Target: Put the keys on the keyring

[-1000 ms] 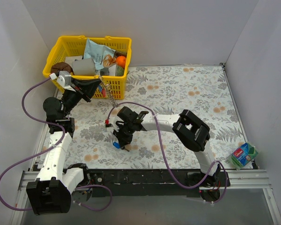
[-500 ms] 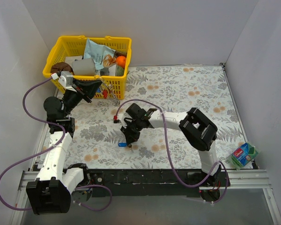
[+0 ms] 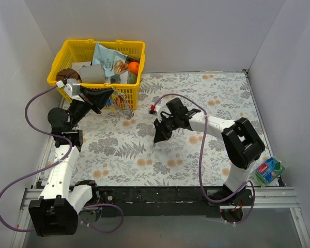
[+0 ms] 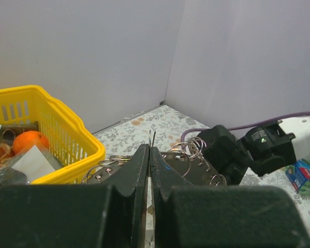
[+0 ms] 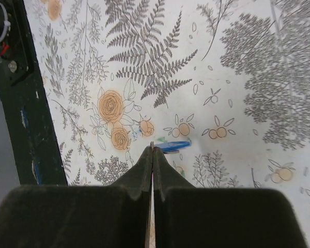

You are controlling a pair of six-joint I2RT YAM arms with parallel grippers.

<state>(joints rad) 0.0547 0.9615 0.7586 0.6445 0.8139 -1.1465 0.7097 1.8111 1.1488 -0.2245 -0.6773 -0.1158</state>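
Note:
My left gripper (image 3: pixel 111 95) hovers beside the yellow basket, shut on the keyring (image 3: pixel 123 109), a shiny silver piece that hangs from its tips. In the left wrist view the shut tips (image 4: pixel 150 150) pinch a thin wire loop, and the keyring (image 4: pixel 194 165) spreads to both sides with several small rings along its rim. My right gripper (image 3: pixel 157 138) is over the middle of the floral mat, a hand's width right of the keyring. It is shut (image 5: pixel 152 150) on one of the keys, whose blue cap (image 5: pixel 174 145) sticks out past the tips.
The yellow basket (image 3: pixel 62 56) at the back left holds an orange, a packet and other items, and its wall (image 4: pixel 67 142) stands close to the left fingers. A green and blue packet (image 3: pixel 268 171) lies at the front right. White walls close in the mat.
The right gripper has carried the blue-capped key from the front middle of the mat up and to the right, towards the keyring. The left arm has stayed still.

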